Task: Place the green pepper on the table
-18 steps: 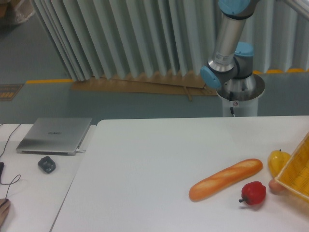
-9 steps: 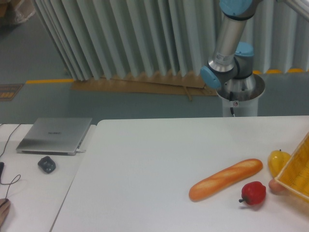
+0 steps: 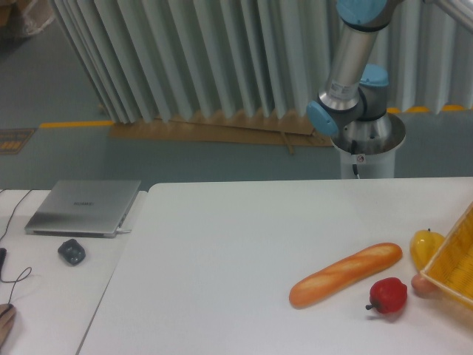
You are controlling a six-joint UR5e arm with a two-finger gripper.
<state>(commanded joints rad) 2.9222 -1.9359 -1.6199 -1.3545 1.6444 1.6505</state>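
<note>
The green pepper is out of view. The white table (image 3: 222, 244) fills the lower part of the camera view. Only the arm's base and lower links (image 3: 353, 81) show, behind the table's far edge at the upper right. The gripper is outside the frame.
A baguette (image 3: 346, 274) lies on the table at the right, with a red pepper (image 3: 388, 295) in front of it and a yellow pepper (image 3: 425, 245) beside a tilted yellow basket (image 3: 457, 259) at the right edge. A closed laptop (image 3: 83, 207) and a dark mouse (image 3: 72, 252) sit on the lower desk at the left.
The upper arm link has shifted slightly right. Nothing on the table has moved.
</note>
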